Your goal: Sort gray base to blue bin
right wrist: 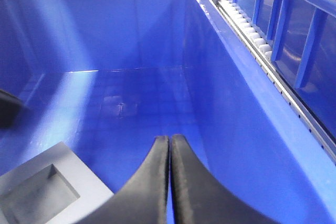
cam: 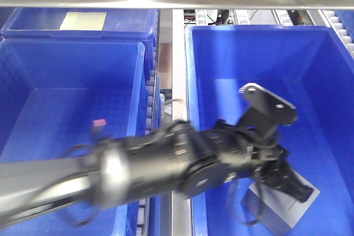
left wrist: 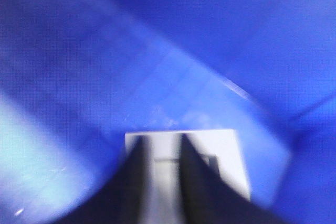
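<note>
Resting in blue bin [cam: 332,81]: gray base [right wrist: 47,192].

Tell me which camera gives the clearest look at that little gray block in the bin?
The right wrist view: the gray base is sharp there, its square recess plain, though cut off at the frame's edge. The front view shows it partly hidden behind the arm. The left wrist view shows it blurred behind the pincer's fingers.

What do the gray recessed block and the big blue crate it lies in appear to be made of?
The light gray box-shaped block looks like matte molded plastic or resin: flat, dull faces without glare and a crisp square recess. The large bright blue crate looks like glossy injection-molded plastic: smooth walls with soft light streaks and a grid-patterned floor.
</note>
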Available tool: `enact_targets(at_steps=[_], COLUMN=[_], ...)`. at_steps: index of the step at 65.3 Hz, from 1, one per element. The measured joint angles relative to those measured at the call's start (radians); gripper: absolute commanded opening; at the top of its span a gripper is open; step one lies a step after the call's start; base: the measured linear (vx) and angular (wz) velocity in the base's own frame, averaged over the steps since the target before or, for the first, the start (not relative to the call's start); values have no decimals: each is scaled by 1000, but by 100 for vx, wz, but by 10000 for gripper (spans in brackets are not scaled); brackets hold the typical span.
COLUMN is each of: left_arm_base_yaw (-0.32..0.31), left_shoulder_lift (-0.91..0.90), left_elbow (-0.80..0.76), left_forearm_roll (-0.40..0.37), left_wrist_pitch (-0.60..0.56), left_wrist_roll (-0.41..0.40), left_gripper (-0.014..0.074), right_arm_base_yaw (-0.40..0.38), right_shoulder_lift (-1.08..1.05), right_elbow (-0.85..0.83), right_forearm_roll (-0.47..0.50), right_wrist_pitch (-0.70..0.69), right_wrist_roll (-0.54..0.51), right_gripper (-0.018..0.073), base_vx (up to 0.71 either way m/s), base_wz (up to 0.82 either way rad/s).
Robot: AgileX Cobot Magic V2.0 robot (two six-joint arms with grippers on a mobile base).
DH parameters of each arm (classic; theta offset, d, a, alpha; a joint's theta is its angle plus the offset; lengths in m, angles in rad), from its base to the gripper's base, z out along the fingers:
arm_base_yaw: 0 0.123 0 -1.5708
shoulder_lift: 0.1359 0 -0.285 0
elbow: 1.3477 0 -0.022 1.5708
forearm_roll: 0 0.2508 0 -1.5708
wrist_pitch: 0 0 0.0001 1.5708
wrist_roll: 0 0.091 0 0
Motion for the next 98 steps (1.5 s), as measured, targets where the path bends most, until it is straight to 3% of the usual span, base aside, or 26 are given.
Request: enact_targets(at_steps=[15, 59, 70, 98], left_arm_base_yaw=[0, 0, 0, 0], left_shoulder_lift=[-188, -902, -1109, -1596], left_elbow=[229, 735, 818, 894], left_forearm_roll=[5, 6, 6, 6], left_wrist_pitch=[-122, -194, -140, 125], left_wrist_roll=[0, -1, -3, -3], left_gripper=[-8, -8, -8, -8], right_arm_base_yaw=[0, 0, 0, 0], right_shoulder_lift=[0, 0, 0, 0], right_elbow=[0, 0, 0, 0], right_forearm_roll=[0, 0, 0, 0], right_wrist_pitch=[0, 0, 1, 3], right_wrist_roll=[0, 0, 0, 0], right_gripper=[-5, -5, -5, -5], base_vx=[0, 0, 0, 0], base_wz=[0, 0, 0, 0])
